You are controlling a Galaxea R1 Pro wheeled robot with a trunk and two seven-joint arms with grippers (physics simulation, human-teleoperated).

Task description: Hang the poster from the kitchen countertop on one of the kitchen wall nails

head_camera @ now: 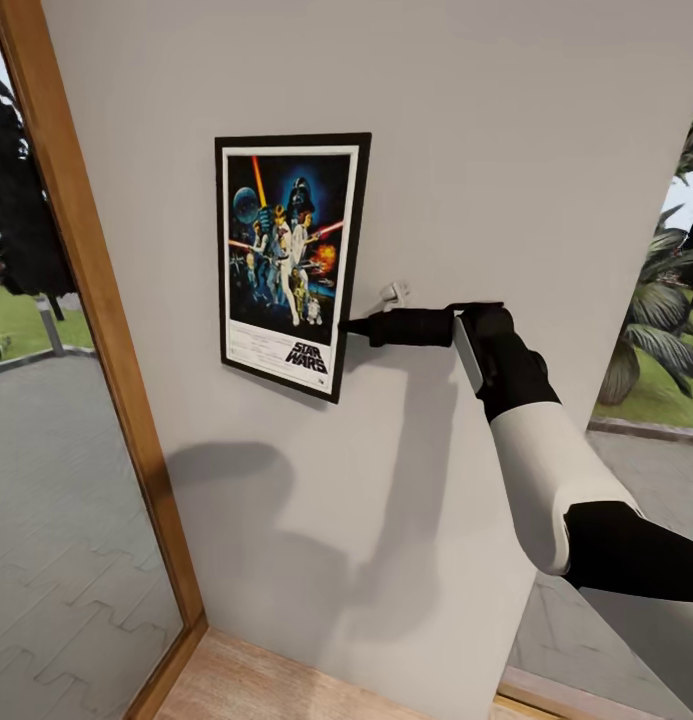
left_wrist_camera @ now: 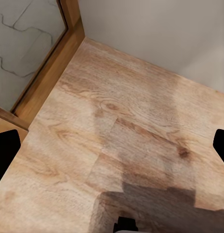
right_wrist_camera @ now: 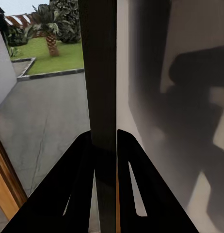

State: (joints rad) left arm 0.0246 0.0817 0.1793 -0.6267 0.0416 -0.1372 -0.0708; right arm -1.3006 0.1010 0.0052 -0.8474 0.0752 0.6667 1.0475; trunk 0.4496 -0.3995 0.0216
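The Star Wars poster (head_camera: 286, 250) is held a little off the light-grey wall (head_camera: 506, 150), upright, with its title at the bottom. My right gripper (head_camera: 351, 327) is shut on the poster's right edge near the lower corner. The right wrist view looks along that edge: the poster (right_wrist_camera: 103, 73) shows as a dark strip pinched between the black fingers (right_wrist_camera: 78, 184). A small white wall nail is visible just right of the poster, above my right gripper. The kitchen countertop is out of view. My left gripper (left_wrist_camera: 113, 145) hangs open over the floor, holding nothing.
A wooden window frame (head_camera: 96, 300) with glass runs down the wall's left side, with paving outside. Pale wooden floor (left_wrist_camera: 117, 121) meets the wall below. Right of the wall, another opening shows plants (head_camera: 666, 320) and paving.
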